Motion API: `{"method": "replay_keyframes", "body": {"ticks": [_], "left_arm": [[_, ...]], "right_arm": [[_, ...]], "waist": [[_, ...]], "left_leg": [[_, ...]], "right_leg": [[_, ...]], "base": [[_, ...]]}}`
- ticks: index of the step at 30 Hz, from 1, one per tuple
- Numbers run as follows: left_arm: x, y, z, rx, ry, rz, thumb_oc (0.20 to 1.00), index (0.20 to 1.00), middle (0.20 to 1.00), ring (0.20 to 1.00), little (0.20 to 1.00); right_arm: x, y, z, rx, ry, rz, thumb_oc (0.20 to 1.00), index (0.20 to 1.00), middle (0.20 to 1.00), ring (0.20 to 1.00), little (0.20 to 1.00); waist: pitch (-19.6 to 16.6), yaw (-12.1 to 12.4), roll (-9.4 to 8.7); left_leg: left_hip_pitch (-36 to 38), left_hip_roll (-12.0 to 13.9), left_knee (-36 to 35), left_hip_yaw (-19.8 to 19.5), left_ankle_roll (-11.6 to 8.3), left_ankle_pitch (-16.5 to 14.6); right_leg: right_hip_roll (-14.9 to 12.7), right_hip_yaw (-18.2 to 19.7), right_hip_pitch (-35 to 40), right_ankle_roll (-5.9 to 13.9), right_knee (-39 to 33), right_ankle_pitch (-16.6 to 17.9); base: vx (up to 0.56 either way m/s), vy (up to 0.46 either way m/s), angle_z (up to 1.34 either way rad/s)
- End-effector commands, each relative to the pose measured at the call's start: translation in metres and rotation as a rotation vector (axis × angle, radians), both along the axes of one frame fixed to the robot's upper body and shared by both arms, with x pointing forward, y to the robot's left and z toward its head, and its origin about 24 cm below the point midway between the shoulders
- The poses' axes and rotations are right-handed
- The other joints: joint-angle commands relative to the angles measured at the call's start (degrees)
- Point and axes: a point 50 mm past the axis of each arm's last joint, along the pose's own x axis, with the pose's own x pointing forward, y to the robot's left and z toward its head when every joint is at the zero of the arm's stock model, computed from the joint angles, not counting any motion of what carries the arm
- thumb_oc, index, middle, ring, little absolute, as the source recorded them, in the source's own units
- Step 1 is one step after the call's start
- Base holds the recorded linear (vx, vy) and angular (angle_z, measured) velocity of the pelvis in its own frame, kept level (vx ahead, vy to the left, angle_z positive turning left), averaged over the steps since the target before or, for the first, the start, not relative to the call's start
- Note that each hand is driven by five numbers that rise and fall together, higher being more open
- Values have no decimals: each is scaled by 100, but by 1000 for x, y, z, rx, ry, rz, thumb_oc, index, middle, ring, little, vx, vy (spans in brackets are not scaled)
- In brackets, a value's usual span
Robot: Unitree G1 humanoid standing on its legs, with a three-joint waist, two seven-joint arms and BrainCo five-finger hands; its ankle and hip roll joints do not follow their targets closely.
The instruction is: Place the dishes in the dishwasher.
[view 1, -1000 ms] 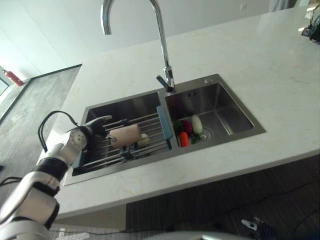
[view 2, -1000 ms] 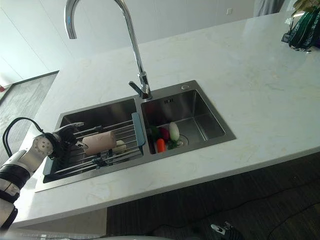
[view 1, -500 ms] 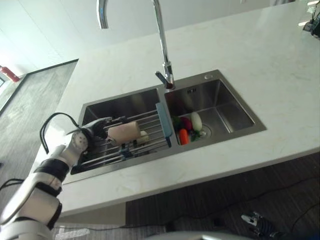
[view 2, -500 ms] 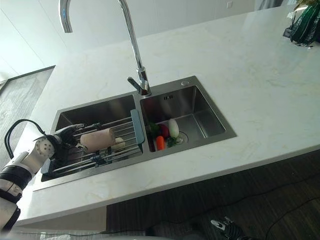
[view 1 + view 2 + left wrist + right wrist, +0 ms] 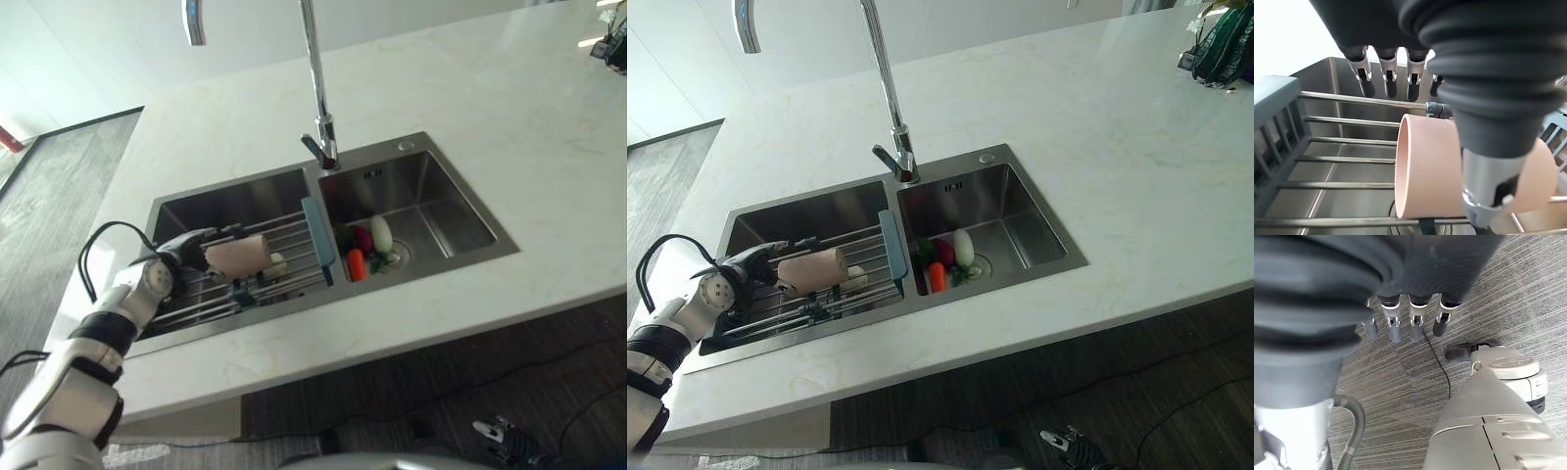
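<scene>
Your left hand (image 5: 167,269) has its fingers (image 5: 1391,83) past the far side of the cup (image 5: 238,257), thumb on the near side, nothing gripped yet. The cup lies sideways on the rack (image 5: 294,257), at 3 o'clock from the hand, ready for gripping. Your right hand (image 5: 1400,328) hangs relaxed and empty.

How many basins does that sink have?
2. The left basin holds a wire rack carrying a pink cup; the right basin holds vegetables at its drain.
</scene>
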Motion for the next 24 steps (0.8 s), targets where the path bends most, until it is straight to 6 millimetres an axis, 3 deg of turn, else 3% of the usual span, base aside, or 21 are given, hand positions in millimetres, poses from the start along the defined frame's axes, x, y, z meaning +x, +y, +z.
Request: {"method": "replay_keyframes", "body": {"ticks": [1,9,24], "left_arm": [[13,11,30,45,-105,40,1000,1000,1000,1000,1000],[11,1,14,159,-55,-21,1000,1000,1000,1000,1000],[6,-4,-8,141,-5,5,1000,1000,1000,1000,1000]], "right_arm": [[21,-8,11,-11,-65,33,1000,1000,1000,1000,1000],[24,-6,11,-4,-73,26,1000,1000,1000,1000,1000],[28,-6,12,-9,-92,22,1000,1000,1000,1000,1000]], "waist": [[103,-66,-73],[159,-61,-96],[252,-107,-103]], "left_leg": [[109,25,-2,-114,53,-15],[84,44,-2,-121,40,13],[73,92,-2,-99,9,63]], "right_leg": [[-120,12,-270,337,63,346],[-107,10,-297,338,60,371],[-79,26,-329,319,59,384]], "base": [[-36,-2,-4],[-24,-18,-5],[0,0,0]]}}
